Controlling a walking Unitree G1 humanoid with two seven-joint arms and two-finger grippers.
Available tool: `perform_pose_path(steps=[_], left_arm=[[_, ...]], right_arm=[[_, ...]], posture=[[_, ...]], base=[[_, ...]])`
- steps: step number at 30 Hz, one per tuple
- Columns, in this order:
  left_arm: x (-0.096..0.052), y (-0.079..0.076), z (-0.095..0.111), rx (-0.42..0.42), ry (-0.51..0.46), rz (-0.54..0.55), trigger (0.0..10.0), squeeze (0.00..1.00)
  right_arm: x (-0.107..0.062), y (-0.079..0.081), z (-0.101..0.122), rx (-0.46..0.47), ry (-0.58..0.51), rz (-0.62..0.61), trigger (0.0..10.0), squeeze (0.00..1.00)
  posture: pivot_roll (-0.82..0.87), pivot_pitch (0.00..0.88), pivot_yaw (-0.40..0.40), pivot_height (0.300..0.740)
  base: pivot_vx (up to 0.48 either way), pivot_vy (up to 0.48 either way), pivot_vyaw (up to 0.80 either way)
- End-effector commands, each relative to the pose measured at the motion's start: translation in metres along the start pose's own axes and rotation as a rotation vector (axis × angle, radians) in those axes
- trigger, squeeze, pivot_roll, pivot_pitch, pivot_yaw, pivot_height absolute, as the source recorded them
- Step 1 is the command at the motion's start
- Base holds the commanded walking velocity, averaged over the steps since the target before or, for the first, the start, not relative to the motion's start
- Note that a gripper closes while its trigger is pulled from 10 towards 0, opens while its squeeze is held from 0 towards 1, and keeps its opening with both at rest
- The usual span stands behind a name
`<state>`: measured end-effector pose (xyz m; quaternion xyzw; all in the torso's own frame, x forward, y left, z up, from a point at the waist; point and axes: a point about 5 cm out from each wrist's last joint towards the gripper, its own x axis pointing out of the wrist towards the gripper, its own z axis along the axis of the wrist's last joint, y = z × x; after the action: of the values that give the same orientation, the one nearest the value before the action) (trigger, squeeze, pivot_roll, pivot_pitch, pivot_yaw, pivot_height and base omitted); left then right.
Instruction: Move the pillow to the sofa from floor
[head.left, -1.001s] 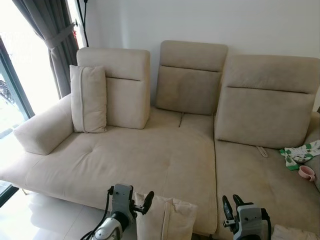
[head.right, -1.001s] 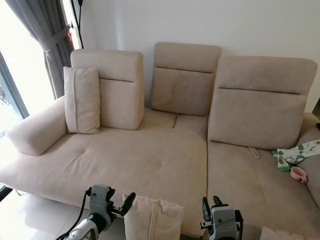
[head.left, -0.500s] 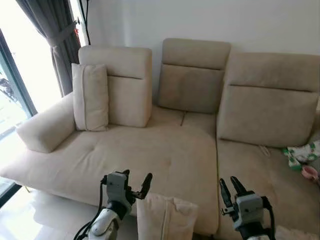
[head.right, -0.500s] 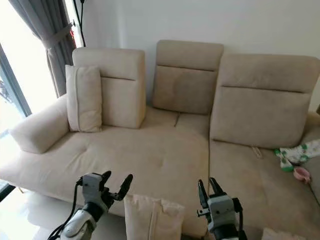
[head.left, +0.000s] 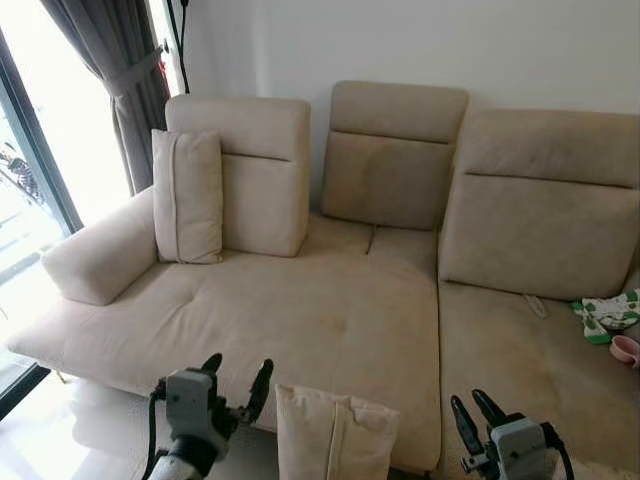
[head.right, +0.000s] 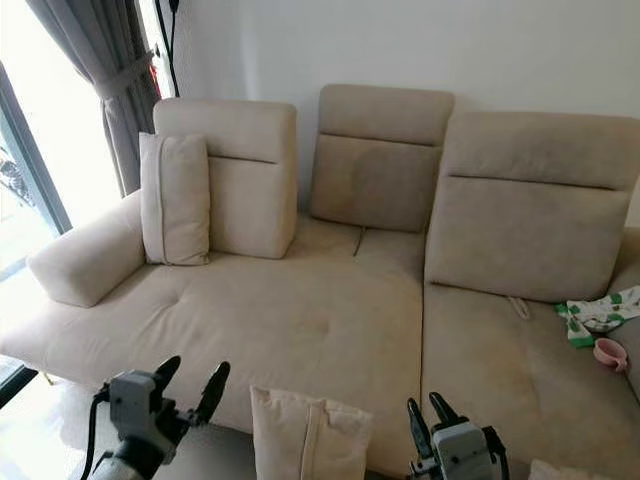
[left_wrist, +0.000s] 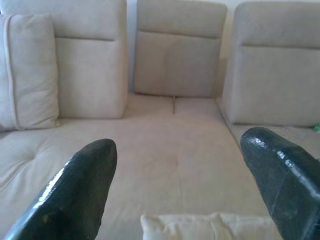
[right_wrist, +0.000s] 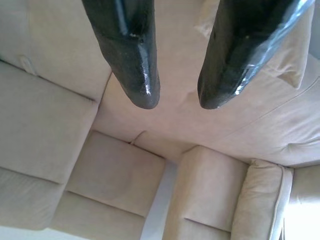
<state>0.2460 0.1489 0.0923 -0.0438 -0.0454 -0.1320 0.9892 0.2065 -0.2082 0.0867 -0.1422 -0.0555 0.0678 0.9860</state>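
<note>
Currently, pillow (head.left: 335, 435) upright against sofa (head.left: 330, 320) front; my left hand (head.left: 235, 385) spread beside it; right hand (head.left: 475, 420) slightly parted.

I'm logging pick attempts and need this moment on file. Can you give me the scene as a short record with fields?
target: beige pillow, upright against the sofa's front edge, between the two grippers
held: no, neither gripper touches it
left gripper: fingers open, beside the pillow
right gripper: fingers slightly apart, beside the pillow
destination: beige sofa, wide bare seat ahead
already on sofa: second pillow by the armrest; green patterned cloth and pink cup at the far right
</note>
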Motion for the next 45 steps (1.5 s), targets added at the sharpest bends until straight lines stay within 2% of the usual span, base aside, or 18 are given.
perform_pose_path(steps=[1, 8, 17, 22, 25, 33, 34, 35, 36, 42, 43, 45], left_arm=[[-0.004, -0.002, 0.0, 0.027, 0.023, -0.011, 10.0, 0.0], [-0.006, 0.001, -0.001, 0.005, 0.05, 0.008, 10.0, 0.0], [-0.004, 0.0, 0.0, 0.001, 0.058, 0.019, 10.0, 0.0], [-0.007, -0.001, 0.002, 0.023, 0.063, -0.035, 10.0, 0.0], [-0.007, 0.003, 0.004, 0.034, 0.068, -0.052, 10.0, 0.0], [-0.003, 0.003, 0.005, 0.034, 0.07, -0.073, 10.0, 0.0], [-0.003, 0.001, 0.004, 0.033, 0.072, -0.074, 10.0, 0.0], [-0.003, 0.0, 0.004, 0.031, 0.074, -0.075, 10.0, 0.0], [-0.003, -0.001, 0.004, 0.03, 0.075, -0.076, 10.0, 0.0], [-0.004, -0.002, 0.003, 0.028, 0.08, -0.081, 10.0, 0.0], [-0.003, -0.003, 0.003, 0.028, 0.08, -0.082, 10.0, 0.0], [-0.002, -0.004, 0.003, 0.028, 0.079, -0.084, 10.0, 0.0]], right_arm=[[-0.001, 0.002, 0.002, -0.01, -0.001, 0.005, 10.0, 0.0], [0.004, 0.001, 0.003, -0.012, -0.019, -0.04, 10.0, 0.0], [0.008, 0.004, 0.01, -0.012, -0.051, -0.028, 10.0, 0.0], [-0.005, 0.004, 0.016, -0.049, -0.064, 0.064, 10.0, 0.0], [-0.011, -0.004, 0.018, -0.083, -0.063, 0.102, 10.0, 0.0], [-0.008, -0.008, 0.016, -0.097, -0.064, 0.104, 10.0, 0.0], [-0.008, -0.006, 0.016, -0.091, -0.067, 0.098, 10.0, 0.25], [-0.008, -0.005, 0.016, -0.086, -0.07, 0.094, 10.0, 0.25], [-0.008, -0.004, 0.016, -0.076, -0.07, 0.083, 10.0, 1.0], [-0.008, -0.005, 0.015, -0.068, -0.061, 0.049, 10.0, 1.0], [-0.006, -0.004, 0.014, -0.069, -0.056, 0.042, 10.0, 0.0], [-0.004, -0.004, 0.014, -0.066, -0.055, 0.041, 10.0, 0.0]], posture=[[0.14, 0.0, 0.042, 0.74], [0.14, 0.0, 0.043, 0.74], [0.14, 0.0, 0.043, 0.74], [0.15, 0.0, 0.048, 0.74], [0.15, 0.0, 0.048, 0.74], [0.14, 0.0, 0.045, 0.74], [0.14, 0.0, 0.049, 0.74], [0.14, 0.0, 0.049, 0.74], [0.14, 0.0, 0.048, 0.74], [0.14, 0.0, 0.046, 0.74], [0.14, 0.0, 0.046, 0.74], [0.14, 0.0, 0.046, 0.74]], base=[[0.0, 0.0, 0.0], [0.0, 0.0, 0.0], [0.0, 0.0, 0.0], [0.0, 0.0, 0.0], [0.0, 0.0, 0.0], [0.0, 0.0, 0.0], [0.0, 0.0, 0.0], [0.0, 0.0, 0.0], [0.0, 0.0, 0.0], [0.0, 0.0, 0.0], [0.0, 0.0, 0.0], [0.0, 0.0, 0.0]])
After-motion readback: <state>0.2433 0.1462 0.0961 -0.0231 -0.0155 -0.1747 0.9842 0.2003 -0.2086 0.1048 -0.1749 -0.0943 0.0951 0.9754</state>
